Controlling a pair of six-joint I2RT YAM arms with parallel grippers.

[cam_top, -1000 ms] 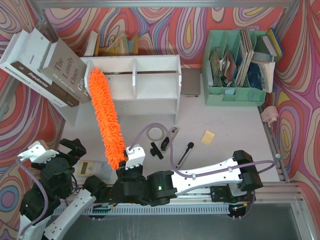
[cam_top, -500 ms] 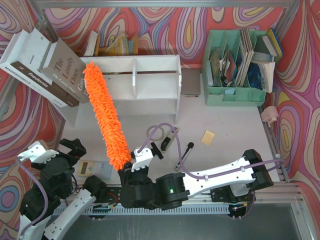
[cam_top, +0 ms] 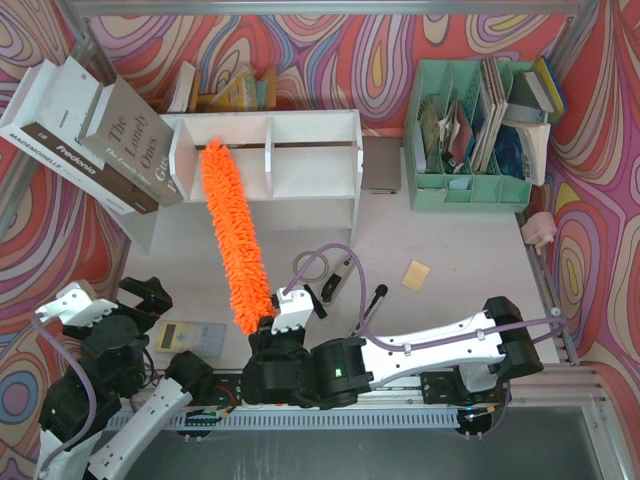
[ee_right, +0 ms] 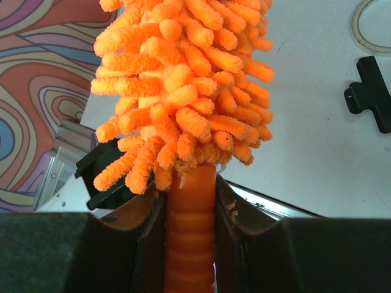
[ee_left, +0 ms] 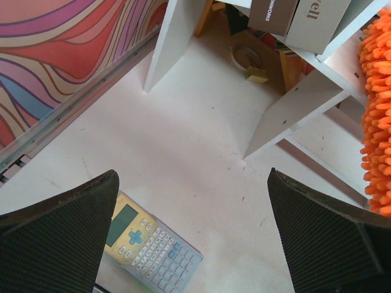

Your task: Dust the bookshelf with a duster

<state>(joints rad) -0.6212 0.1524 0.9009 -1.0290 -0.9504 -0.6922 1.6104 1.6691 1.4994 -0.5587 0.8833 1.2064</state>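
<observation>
Swung rightward since 1 second ago, the duster (cam_top: 232,235) now has its tip at the left compartment of the bookshelf (cam_top: 310,128), well ahead of the right jaws, which pinch its handle. Dusting looks underway; the right compartment and lower tier seem left. Left jaws stand spread, empty. Count: 1 duster, 1 bookshelf, 1 calculator (ee_left: 153,244) just below the left jaws.

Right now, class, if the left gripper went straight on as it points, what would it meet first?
The left gripper would probably meet the white bookshelf or the books on it; depth unclear.
</observation>
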